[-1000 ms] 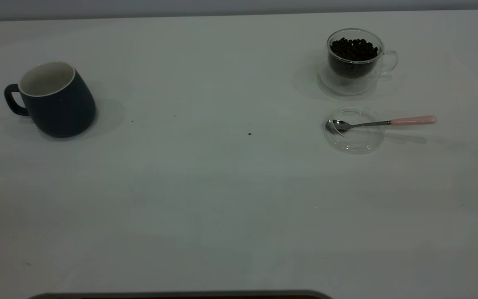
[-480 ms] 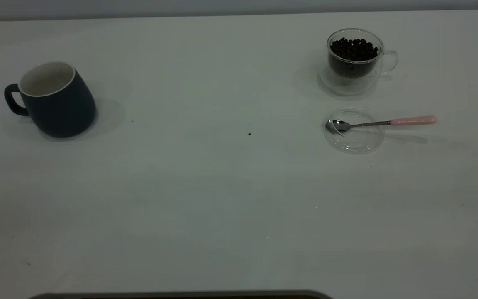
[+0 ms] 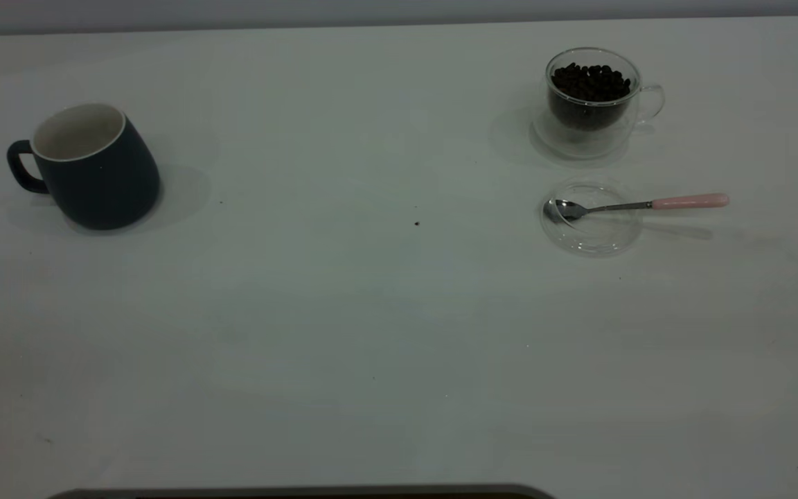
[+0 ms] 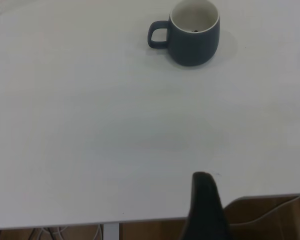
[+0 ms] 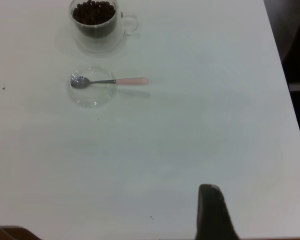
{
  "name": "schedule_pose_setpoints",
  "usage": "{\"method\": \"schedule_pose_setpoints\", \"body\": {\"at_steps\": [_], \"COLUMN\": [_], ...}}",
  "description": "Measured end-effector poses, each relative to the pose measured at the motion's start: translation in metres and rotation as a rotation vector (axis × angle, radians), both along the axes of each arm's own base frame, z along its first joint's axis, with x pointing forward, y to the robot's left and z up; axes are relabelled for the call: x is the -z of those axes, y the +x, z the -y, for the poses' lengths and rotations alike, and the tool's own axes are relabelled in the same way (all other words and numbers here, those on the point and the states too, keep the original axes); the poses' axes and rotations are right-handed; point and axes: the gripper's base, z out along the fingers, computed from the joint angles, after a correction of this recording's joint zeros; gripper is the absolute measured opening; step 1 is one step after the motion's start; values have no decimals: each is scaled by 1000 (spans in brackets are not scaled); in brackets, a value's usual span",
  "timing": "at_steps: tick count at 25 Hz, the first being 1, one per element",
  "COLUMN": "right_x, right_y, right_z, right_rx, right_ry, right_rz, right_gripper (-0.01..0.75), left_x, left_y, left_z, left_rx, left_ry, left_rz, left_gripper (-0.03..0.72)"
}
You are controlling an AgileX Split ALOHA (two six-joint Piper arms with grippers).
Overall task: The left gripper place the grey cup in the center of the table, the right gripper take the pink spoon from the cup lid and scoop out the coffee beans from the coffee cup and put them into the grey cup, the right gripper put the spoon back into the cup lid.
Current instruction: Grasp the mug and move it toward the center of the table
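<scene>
The grey cup stands upright at the left of the table, handle pointing left; the left wrist view shows it far off as the grey cup. At the far right stands the coffee cup full of coffee beans. In front of it lies the cup lid, with the pink spoon resting bowl-in and handle pointing right. My left gripper hovers open at the table's near edge. My right gripper is part open near the front edge, far from the pink spoon. Neither gripper shows in the exterior view.
A tiny dark speck lies near the table's middle. A dark strip runs along the near edge. The table's right edge drops off to a dark floor in the right wrist view.
</scene>
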Motion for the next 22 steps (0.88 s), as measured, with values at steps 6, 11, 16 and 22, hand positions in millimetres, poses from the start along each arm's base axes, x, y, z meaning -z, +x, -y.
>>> {"method": "schedule_pose_setpoints", "body": {"at_steps": [6,11,16,22], "right_x": [0,0,0,0], "right_y": [0,0,0,0], "right_z": [0,0,0,0], "right_rx": [0,0,0,0], "right_ry": [0,0,0,0], "right_rz": [0,0,0,0], "right_gripper": [488,488,488,488], "left_x": [-8,-33,-46,-44], "left_y": [-2,17,81,165], "left_z": [0,-1,-2,-10], "left_rx": [-19,-62,-128,-315], "left_ry": [-24,-40,-22,8], "left_rz": [28,-35,-122,-211], "left_gripper": [586,586,586,586]}}
